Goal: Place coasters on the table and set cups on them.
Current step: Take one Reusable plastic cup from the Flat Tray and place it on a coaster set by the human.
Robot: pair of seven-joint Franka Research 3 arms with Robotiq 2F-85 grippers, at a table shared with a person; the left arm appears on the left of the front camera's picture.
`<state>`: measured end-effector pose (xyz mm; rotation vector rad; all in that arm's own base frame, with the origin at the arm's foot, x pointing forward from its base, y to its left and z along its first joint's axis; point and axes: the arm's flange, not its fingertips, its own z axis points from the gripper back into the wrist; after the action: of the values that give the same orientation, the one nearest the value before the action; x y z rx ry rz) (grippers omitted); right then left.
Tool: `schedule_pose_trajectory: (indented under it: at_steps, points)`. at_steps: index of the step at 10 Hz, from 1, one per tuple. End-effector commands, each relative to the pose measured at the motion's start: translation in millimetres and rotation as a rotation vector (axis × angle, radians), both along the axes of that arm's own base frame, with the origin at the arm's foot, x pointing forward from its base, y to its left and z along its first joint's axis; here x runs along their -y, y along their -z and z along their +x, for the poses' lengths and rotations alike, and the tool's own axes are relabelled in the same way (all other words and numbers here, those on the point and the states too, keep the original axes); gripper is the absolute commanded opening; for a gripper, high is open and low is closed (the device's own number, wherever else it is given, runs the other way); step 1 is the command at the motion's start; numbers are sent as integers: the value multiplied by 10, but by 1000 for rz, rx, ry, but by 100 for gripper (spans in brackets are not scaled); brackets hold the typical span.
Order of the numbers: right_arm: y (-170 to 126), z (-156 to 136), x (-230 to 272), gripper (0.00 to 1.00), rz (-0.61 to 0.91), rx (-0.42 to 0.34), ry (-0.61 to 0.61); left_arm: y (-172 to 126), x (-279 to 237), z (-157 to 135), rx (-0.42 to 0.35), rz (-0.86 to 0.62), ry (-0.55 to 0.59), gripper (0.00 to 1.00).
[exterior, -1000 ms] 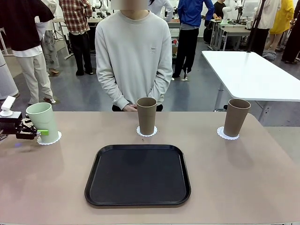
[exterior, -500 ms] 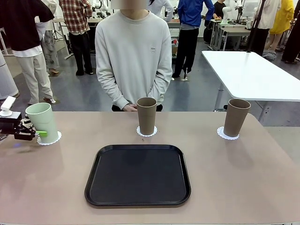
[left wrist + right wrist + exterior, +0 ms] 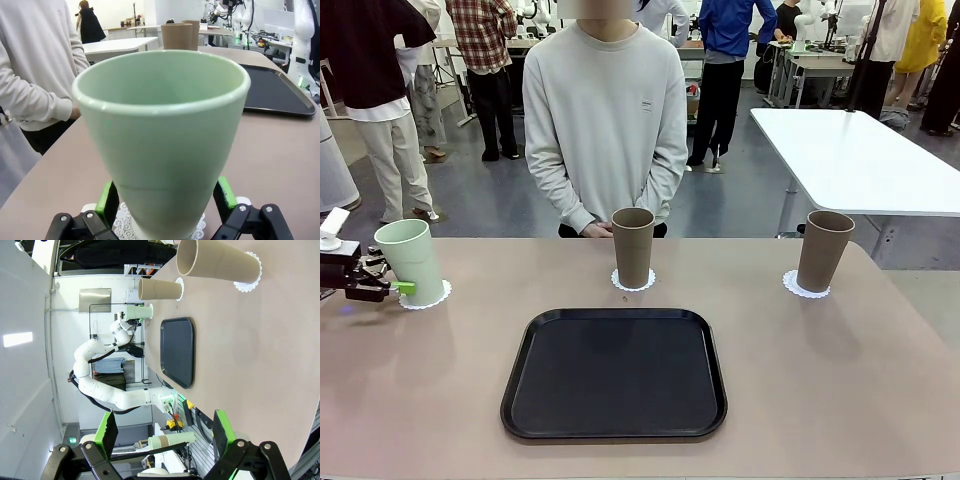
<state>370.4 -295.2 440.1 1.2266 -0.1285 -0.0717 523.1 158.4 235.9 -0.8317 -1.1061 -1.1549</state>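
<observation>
The left gripper (image 3: 395, 288) has pulled back a little from the tall pale green cup (image 3: 410, 261), and its jaws are wide open with nothing in them, so the cup now stands alone on its lacy white paper coaster (image 3: 438, 296) at the left end of the smooth tan worktop (image 3: 820, 370). The two tall brown cups (image 3: 633, 247) also stand on white coasters, so the job looks done. The right gripper (image 3: 165, 432) hangs away from the cups with wide, empty jaws; a flat black tray (image 3: 614, 372) lies in the middle and a person (image 3: 605, 115) stands across, but nothing blocks the way.
</observation>
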Motion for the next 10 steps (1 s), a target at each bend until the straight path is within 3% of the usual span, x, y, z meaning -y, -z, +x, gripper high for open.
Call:
schedule_pose_trajectory:
  at_steps: [1,10]
  points:
    - [-6,0,-8,100,1,-1,1,-4,-127,53,0,13,-28,100]
    - [-6,0,-8,100,1,-1,1,-110,-652,-196,-58,130,-38,100]
